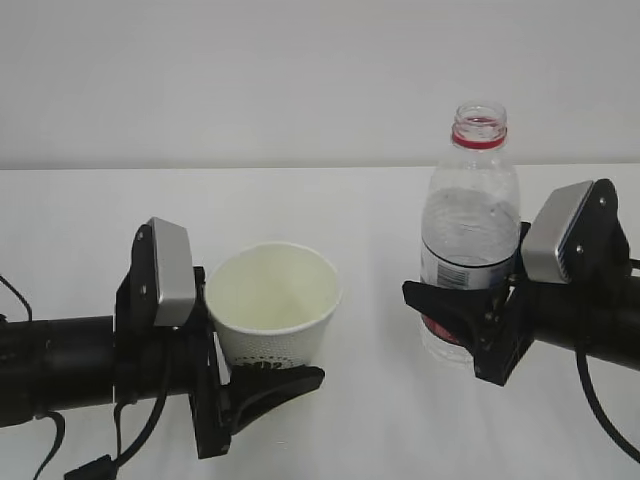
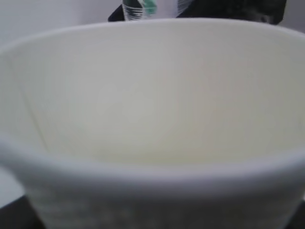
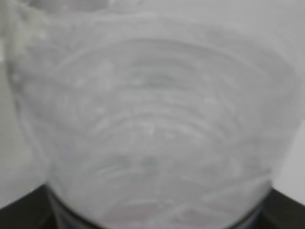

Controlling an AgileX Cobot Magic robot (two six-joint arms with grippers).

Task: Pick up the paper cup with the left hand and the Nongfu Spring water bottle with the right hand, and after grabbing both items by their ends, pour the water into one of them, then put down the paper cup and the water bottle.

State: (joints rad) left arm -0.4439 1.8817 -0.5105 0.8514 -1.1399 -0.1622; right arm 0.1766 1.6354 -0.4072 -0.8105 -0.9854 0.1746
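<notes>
The white paper cup [image 1: 272, 300] stands upright, mouth open, cream inside, and fills the left wrist view [image 2: 152, 95]. My left gripper [image 1: 270, 375] is shut on its lower part, one black finger curving round the front near the base. The clear Nongfu Spring water bottle [image 1: 470, 225] is upright and uncapped, with a red neck ring. My right gripper [image 1: 450, 310] is shut on its lower body at the label. The bottle's ribbed wall [image 3: 152, 119] fills the right wrist view, blurred. I cannot make out any water in the bottle or the cup.
A white table [image 1: 370, 210] runs back to a plain white wall. Cup and bottle are about a cup's width apart. A black cable [image 1: 600, 410] hangs under the right arm, and more cable [image 1: 90, 465] under the left.
</notes>
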